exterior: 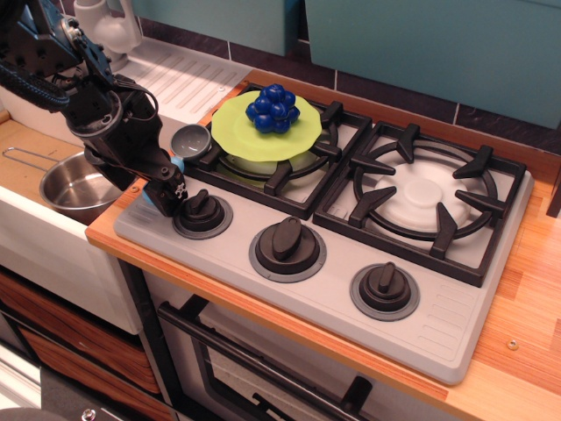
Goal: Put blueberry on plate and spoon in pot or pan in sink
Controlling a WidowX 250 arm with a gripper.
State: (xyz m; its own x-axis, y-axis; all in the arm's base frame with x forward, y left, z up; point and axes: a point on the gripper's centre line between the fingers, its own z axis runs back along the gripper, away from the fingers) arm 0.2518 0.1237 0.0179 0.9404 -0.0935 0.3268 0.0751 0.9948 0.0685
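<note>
**Spoon pickup, second half of task**

Glossy blueberry [273, 108] cluster sits on flat lime plate [255, 125]; that part looks done. My gripper [168, 195] is down on the spoon's [187, 145] chunky blue handle at the stove's left edge; jaw closure I cannot tell. Next: lift, carry left, drop into shiny steel pot [72, 185] in sink [35, 228].

The pincer [169, 195] covers most of the spoon's [188, 142] light-blue handle, so whether its jaws grip it cannot be told. Behind the pincer, the arm hides part of the pot [68, 186]; the tap [105, 24] is cropped above.
</note>
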